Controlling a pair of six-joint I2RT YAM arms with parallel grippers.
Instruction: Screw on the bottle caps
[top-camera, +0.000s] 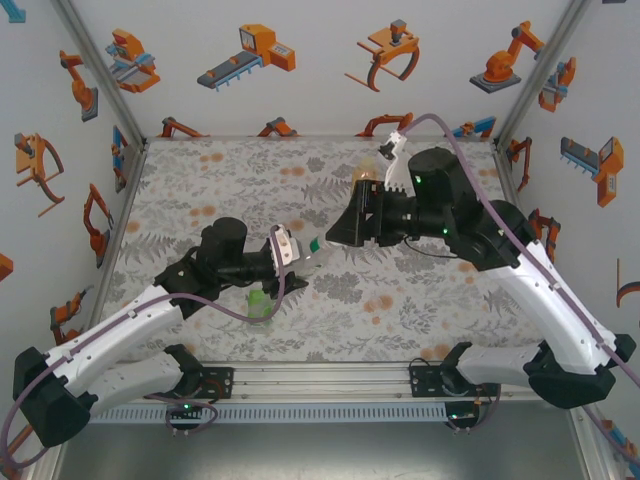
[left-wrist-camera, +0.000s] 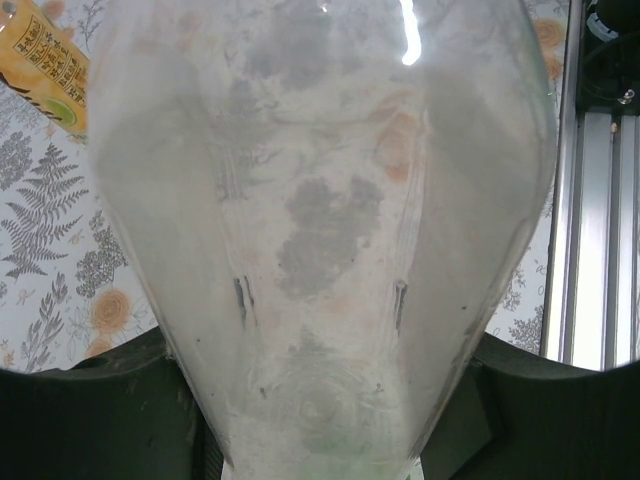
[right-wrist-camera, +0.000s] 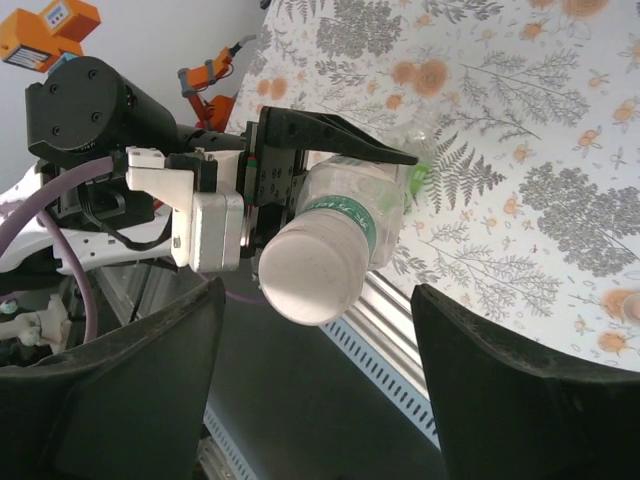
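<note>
Left jaws clamp the clear bottle (left-wrist-camera: 320, 250), right jaws stand parted off its white cap (right-wrist-camera: 310, 275); I worry it's barely threaded and drops.

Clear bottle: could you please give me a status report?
Left gripper shut on clear bottle, held tilted. Right gripper open, facing cap, not touching. Cap on bottle. Green bottle beside left arm, out of the way.

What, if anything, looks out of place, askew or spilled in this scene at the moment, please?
Nothing looks spilled or damaged. The one thing off its base is the clear bottle, held tilted by the left pincer, its white cap pointing at the open right pincer.
</note>
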